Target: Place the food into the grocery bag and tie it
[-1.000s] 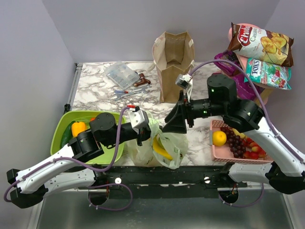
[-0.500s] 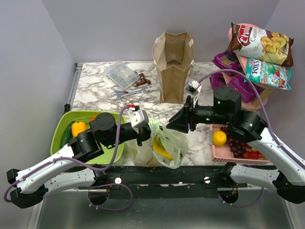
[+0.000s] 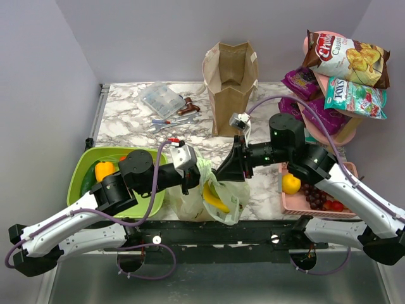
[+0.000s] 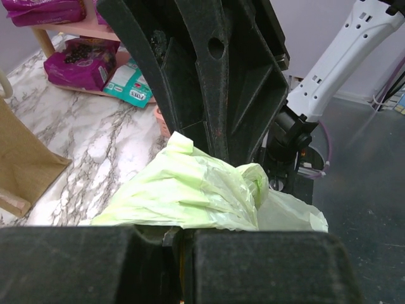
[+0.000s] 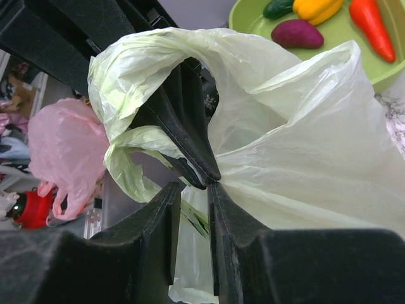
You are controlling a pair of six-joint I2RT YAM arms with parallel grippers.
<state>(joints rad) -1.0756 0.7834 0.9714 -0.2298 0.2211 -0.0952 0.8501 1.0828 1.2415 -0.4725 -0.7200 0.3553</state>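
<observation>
The left hand (image 3: 192,177) is clamping a bunched fold at the top of the grocery bag (image 3: 235,190). The bag is slumping at the worktop's (image 3: 126,123) near edge between the arms, with bananas (image 3: 214,199) showing at its mouth. The right hand (image 3: 223,172) is pressing in beside it with its fingers nearly together. Whether film is caught between them, I cannot tell.

For a good knot, each hand is probably needing a whole gathered loop, kept taut, since this thin, crinkly, translucent plastic is likely slippery and easily torn. The glossy bell pepper (image 3: 104,170) and round orange (image 3: 291,183) are sitting outside the bag.
</observation>
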